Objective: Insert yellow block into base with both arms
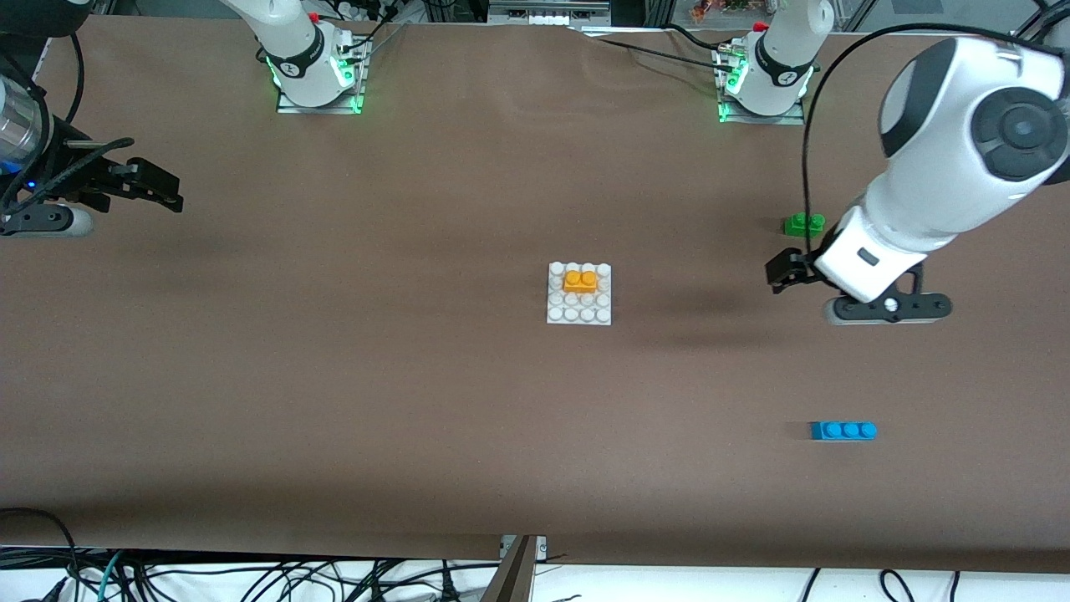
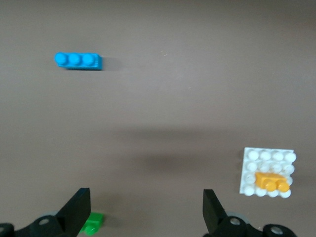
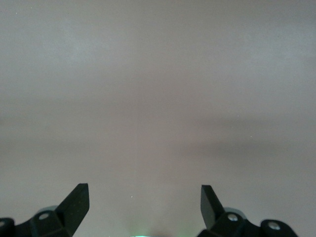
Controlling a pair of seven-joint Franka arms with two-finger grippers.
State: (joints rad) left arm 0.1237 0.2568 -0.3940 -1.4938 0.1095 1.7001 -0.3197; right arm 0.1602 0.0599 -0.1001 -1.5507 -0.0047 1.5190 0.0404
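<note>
Three bricks: yellow block [image 1: 580, 280], green [image 1: 803, 223], blue [image 1: 843, 430]; one base [image 1: 578, 314].

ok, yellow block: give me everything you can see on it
The yellow block is a small orange-yellow brick, plastic by its look, with two round studs on top. It sits flat and upright on the white studded base, in the rows farther from the front camera, its long side along a stud row. Only the base touches it. Both grippers are well away from it.
</note>
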